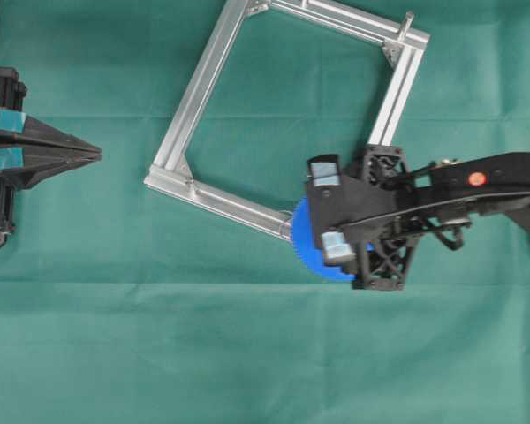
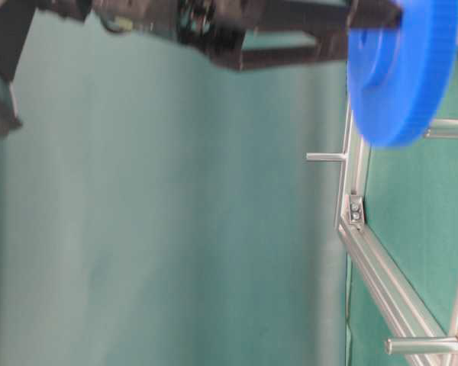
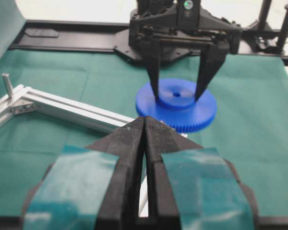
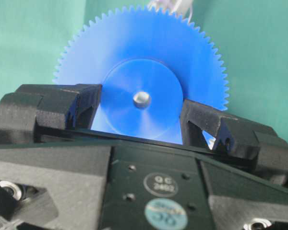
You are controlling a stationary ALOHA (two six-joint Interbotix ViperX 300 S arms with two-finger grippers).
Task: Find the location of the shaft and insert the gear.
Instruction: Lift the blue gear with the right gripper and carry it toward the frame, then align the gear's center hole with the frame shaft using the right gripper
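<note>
The right gripper (image 3: 177,96) holds the gear (image 4: 141,91) by its hub, over the frame's (image 1: 194,97) lower right corner. A shiny shaft (image 4: 141,99) end shows in the centre hole. Insertion appears under way; next, press the gear straight down, then release. The left gripper (image 3: 144,129) is closed and empty, well apart at the table's left edge.

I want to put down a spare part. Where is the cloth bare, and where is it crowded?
Bare: the green cloth below the aluminium frame, and the patch inside it. Crowded: the frame's lower right corner, where the right gripper holds the gear.
</note>
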